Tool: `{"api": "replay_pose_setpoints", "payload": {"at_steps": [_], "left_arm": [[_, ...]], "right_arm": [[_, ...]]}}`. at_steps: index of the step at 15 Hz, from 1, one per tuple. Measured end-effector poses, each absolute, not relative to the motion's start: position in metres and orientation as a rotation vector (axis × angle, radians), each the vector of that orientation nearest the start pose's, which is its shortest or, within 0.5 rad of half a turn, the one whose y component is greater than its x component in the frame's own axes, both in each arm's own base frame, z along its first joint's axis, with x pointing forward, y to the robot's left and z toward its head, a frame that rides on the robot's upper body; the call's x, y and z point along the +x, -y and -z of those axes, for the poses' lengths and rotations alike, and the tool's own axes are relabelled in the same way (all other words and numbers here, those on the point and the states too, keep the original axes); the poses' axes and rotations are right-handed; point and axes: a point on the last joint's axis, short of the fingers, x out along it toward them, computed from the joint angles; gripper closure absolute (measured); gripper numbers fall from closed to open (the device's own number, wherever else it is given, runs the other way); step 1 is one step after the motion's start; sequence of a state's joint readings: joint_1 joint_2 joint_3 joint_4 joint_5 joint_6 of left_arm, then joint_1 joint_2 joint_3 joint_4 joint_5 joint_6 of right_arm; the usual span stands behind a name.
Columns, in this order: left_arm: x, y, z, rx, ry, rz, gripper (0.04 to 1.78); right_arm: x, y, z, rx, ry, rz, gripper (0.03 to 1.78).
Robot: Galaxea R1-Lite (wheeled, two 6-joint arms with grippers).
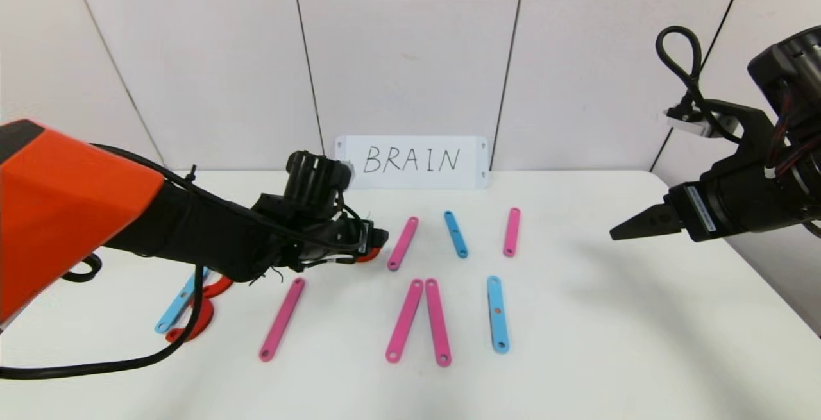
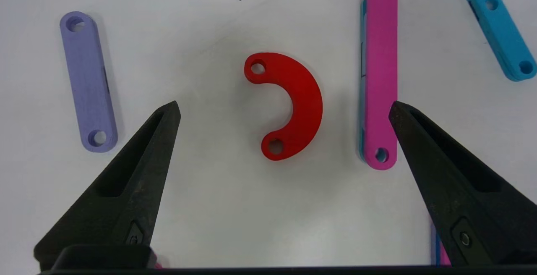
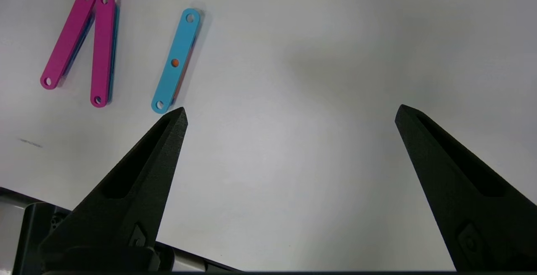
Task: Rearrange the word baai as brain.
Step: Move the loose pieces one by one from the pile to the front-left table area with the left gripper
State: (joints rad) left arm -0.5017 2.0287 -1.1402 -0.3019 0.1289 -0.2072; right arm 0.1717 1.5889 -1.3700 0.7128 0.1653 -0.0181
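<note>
Flat pink and blue bars lie in rows across the white table [image 1: 609, 317]. My left gripper [image 1: 378, 240] hovers open over a red C-shaped piece [image 2: 293, 105], which peeks out beneath it in the head view [image 1: 369, 256]. A purple bar [image 2: 89, 82] lies to one side of the piece, a pink bar [image 2: 381, 73] stacked on a blue one to the other. More red C pieces [image 1: 199, 317] and a light blue bar [image 1: 173, 308] lie under the left arm. My right gripper [image 1: 619, 231] is open and empty above the table's right side.
A white card [image 1: 412, 161] with handwritten BRAIN stands against the back wall. A pink bar pair [image 1: 420, 320] forms a narrow wedge at the front, with a blue bar [image 1: 498, 313] to its right. The table's right edge runs below the right arm.
</note>
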Motion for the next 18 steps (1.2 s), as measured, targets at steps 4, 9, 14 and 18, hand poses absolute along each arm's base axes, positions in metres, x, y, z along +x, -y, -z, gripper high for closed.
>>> {"api": "replay_pose_setpoints", "payload": {"at_steps": [4, 9, 14, 18], "left_arm": [[0.348, 0.188, -0.107, -0.004, -0.629, 0.297, 0.09], [0.353, 0.191, -0.092, 0.007, -0.659, 0.289, 0.09], [0.358, 0.195, -0.084, 0.028, -0.657, 0.252, 0.09], [0.356, 0.211, -0.084, 0.036, -0.652, 0.287, 0.09]], "right_arm": [[0.249, -0.047, -0.253, -0.019, -0.934, -0.320, 0.07], [0.249, -0.047, -0.253, -0.020, -0.933, -0.320, 0.07], [0.248, -0.047, -0.254, -0.019, -0.930, -0.320, 0.07], [0.248, -0.047, -0.254, -0.019, -0.931, -0.320, 0.07]]}}
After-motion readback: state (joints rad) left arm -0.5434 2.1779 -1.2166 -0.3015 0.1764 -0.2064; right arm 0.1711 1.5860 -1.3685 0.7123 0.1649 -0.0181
